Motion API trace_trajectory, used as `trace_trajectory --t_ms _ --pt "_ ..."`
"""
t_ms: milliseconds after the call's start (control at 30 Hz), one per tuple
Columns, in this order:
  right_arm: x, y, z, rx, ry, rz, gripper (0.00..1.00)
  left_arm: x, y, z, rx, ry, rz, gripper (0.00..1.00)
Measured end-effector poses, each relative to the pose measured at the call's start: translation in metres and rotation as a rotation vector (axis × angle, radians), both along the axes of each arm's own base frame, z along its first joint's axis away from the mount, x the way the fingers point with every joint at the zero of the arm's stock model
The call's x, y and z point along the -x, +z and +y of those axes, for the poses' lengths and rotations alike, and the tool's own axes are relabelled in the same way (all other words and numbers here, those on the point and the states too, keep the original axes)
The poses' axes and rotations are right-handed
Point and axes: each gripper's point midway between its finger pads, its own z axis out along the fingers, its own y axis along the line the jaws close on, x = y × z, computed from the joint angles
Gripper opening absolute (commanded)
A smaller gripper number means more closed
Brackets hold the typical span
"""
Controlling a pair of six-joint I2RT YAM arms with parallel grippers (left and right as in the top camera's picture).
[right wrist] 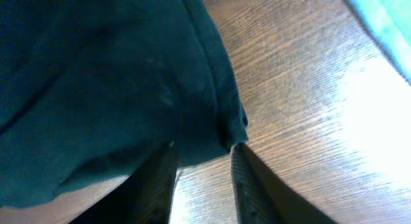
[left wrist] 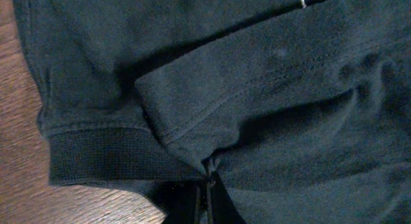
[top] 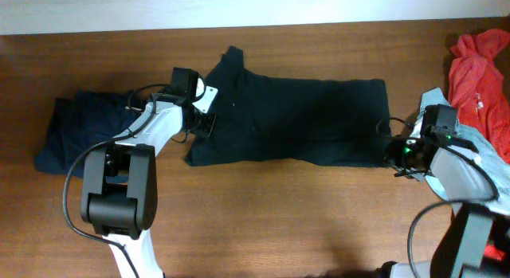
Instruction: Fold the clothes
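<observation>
Pinched shut in my left gripper is a tuck of the black shirt beside its sleeve cuff; my right gripper is part-open and closing astride the hem corner. Farther off, the shirt is lying spread across the table, mid-frame overhead. It is looking soft, light and limp, so I am favouring hems and seams for holds.

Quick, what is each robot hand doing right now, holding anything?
Left gripper: shut, fingers pinching the black shirt.
Right gripper: open, fingers either side of that shirt's edge, not clamped.
</observation>
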Motion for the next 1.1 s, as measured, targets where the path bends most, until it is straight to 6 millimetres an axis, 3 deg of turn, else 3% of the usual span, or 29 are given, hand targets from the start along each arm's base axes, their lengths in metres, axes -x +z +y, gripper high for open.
trace_trajectory --t_ms 233,400,500,1000,1033,1067,1100 --pt "0.009 -0.030 0.003 -0.031 0.002 0.097 0.30 0.000 0.000 0.000 0.000 0.000 0.000 0.01" --pt "0.009 -0.034 0.003 -0.036 0.003 0.106 0.11 0.000 0.000 0.000 0.000 0.000 0.002 0.01" --pt "0.009 -0.033 0.003 -0.031 0.007 0.105 0.04 0.000 0.000 0.000 -0.001 0.000 0.003 0.01" --pt "0.020 -0.025 -0.032 0.155 -0.050 0.196 0.06 -0.003 0.000 0.014 0.028 0.033 0.010 0.01" --pt "0.019 -0.025 -0.032 0.156 -0.051 0.195 0.10 -0.003 0.000 0.014 0.031 0.033 0.010 0.01" --pt "0.019 -0.025 -0.032 0.156 -0.052 0.195 0.22 -0.003 0.000 0.014 0.031 0.033 0.010 0.07" --pt "0.019 -0.024 -0.032 0.157 -0.052 0.195 0.26 -0.003 0.000 0.014 0.031 0.033 0.010 0.11"
